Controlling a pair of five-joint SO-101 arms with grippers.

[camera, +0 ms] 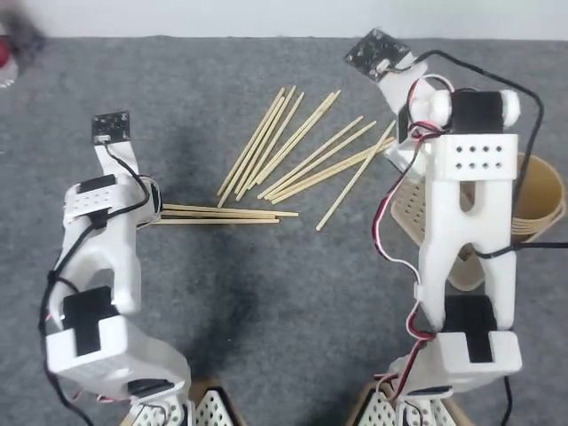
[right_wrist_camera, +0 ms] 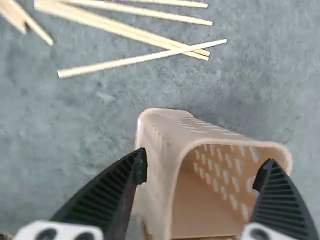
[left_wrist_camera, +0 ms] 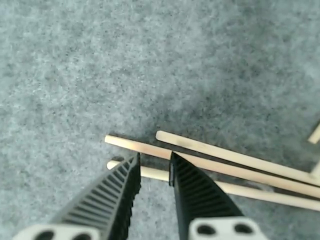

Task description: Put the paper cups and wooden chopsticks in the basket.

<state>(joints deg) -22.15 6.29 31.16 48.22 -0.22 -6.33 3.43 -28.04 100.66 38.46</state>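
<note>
Left tool point(left_wrist_camera: 155, 162) hovers over three chopsticks point(left_wrist_camera: 225, 167), jaws barely parted, nothing gripped. Mid-worktop point(camera: 266, 319), the scattered pile point(camera: 293, 146) waits, none basketed. Right tool point(right_wrist_camera: 206, 162) gapes wide across the basket point(right_wrist_camera: 165, 135). Cups point(camera: 541, 200) sit by it, whether inside I can't tell.

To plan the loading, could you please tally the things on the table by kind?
Chopsticks: about 14 (they overlap, so the count is not exact)
Basket: 1
Cup stack: 1
Total: about 16
</note>
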